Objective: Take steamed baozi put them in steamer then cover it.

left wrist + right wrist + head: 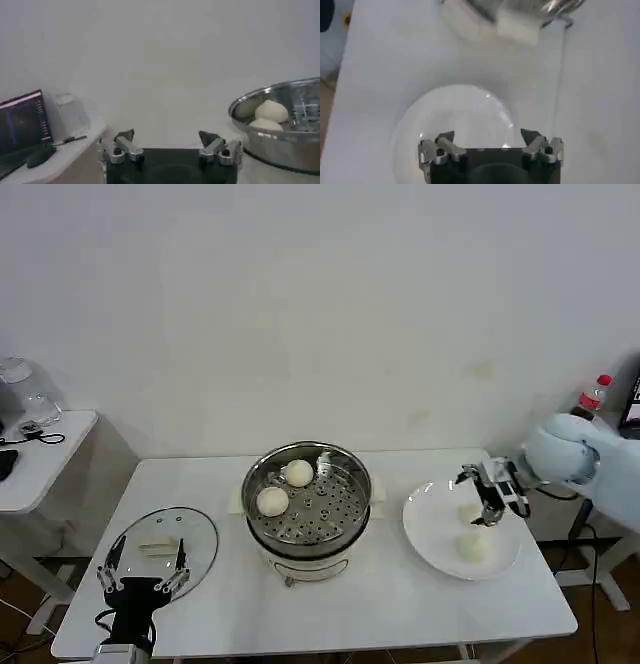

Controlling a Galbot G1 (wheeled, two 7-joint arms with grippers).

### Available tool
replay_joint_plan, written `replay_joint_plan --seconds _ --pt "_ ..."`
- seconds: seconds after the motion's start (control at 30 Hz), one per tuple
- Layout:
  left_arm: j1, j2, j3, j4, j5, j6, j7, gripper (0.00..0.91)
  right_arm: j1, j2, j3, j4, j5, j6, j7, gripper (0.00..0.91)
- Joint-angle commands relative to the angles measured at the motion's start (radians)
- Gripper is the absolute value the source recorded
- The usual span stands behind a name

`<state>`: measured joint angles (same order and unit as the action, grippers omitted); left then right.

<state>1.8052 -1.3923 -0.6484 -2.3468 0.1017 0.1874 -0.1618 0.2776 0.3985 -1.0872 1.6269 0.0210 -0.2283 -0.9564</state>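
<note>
The steamer (pixel 345 469) stands mid-table on its white base, with two steamed baozi (pixel 298 473) (pixel 272 501) on its perforated floor. Two more baozi (pixel 471 547) (pixel 467 513) lie on a white plate (pixel 430 519) to the right. My right gripper (pixel 490 506) hovers open high above the plate. In the right wrist view the gripper (pixel 489 140) has nothing between its fingers, and the plate (pixel 455 120) lies below. The cover (pixel 165 529) lies flat at front left. My left gripper (pixel 143 569) (pixel 170 142) stays open at its near edge. The steamer (pixel 280 125) and its baozi (pixel 271 110) appear beside it.
A small side table (pixel 40 449) with a glass jar (pixel 15 379) stands at the far left, and a laptop (pixel 22 120) rests on it. A red-capped bottle (pixel 595 394) stands beyond the table's right end. Bare tabletop lies in front of the steamer.
</note>
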Motion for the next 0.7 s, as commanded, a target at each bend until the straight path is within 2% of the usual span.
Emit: replay_joint_plan --seconds 0.03,0.17,0.7 --pt "0.008 -0.001 0.003 0.001 0.005 -0.001 -0.001 0.907 -0.34 -0.063 0.231 -0.044 -0.115 0.061 -0.011 0.907" --pt "0.011 -0.006 0.0 0.008 0.007 -0.001 -0.002 0.907 -0.401 -0.029 0.284 -0.078 -0.144 0.06 -0.009 0.907" --pt "0.004 -0.008 -0.01 0.024 0.008 -0.002 -0.002 0.907 -0.431 0.113 0.31 -0.237 -0.169 0.045 0.004 0.907"
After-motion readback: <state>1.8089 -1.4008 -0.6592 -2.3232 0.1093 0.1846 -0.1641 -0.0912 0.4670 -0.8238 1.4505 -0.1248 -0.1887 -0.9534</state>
